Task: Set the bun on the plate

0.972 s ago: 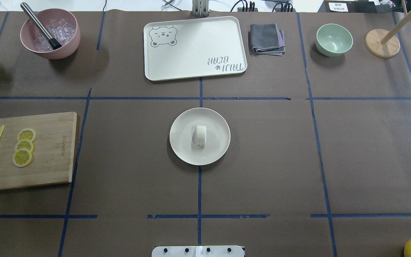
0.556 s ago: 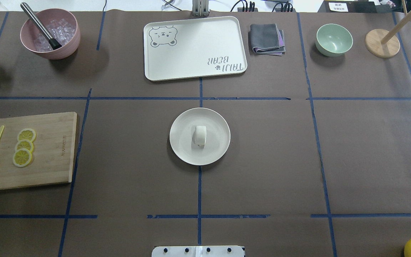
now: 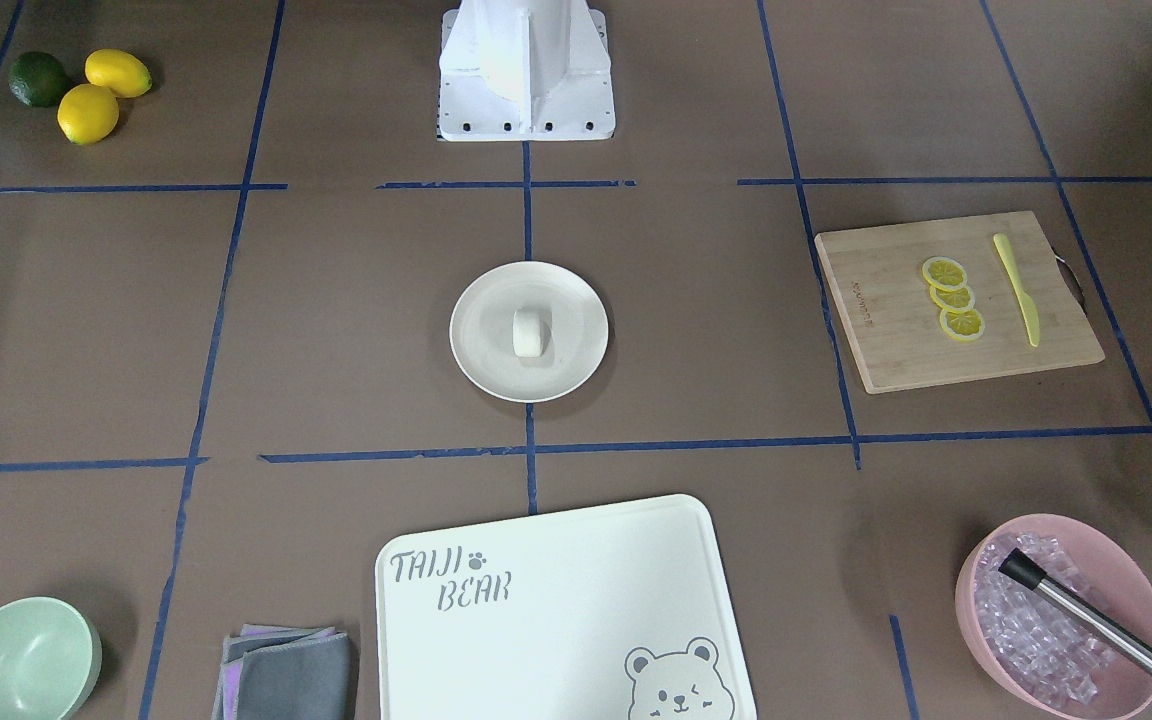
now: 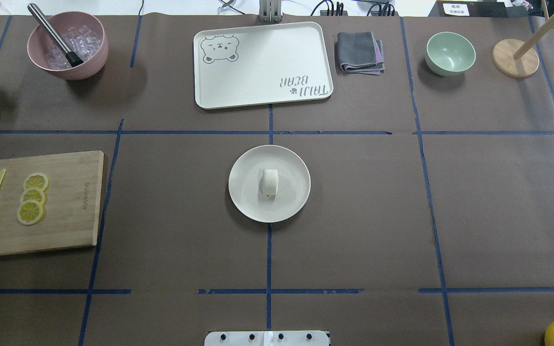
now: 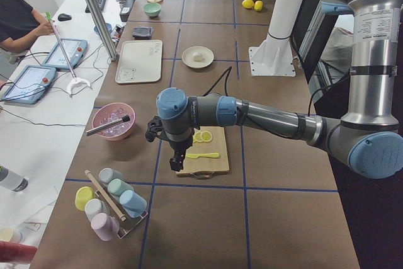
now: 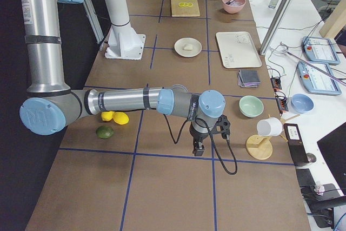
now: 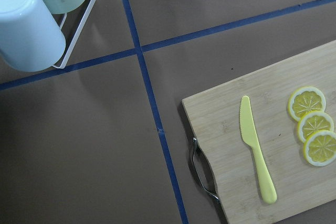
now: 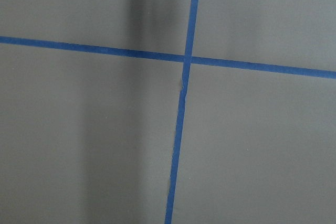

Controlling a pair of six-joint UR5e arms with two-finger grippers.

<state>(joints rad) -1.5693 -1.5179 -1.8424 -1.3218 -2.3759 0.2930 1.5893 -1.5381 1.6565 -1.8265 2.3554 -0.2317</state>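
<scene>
Brown surface with a blue tape grid; both arms are out at its ends, well apart from the centre. Left arm hangs over the board, right arm over bare paper near the lemons. Plate sits mid-surface. Left hand and right hand show only in the side views, so open or closed can't be told for either. Bun rests on the plate, roughly at its middle, with nothing touching it. Judgement: placement looks done and nothing is left for the bun.
</scene>
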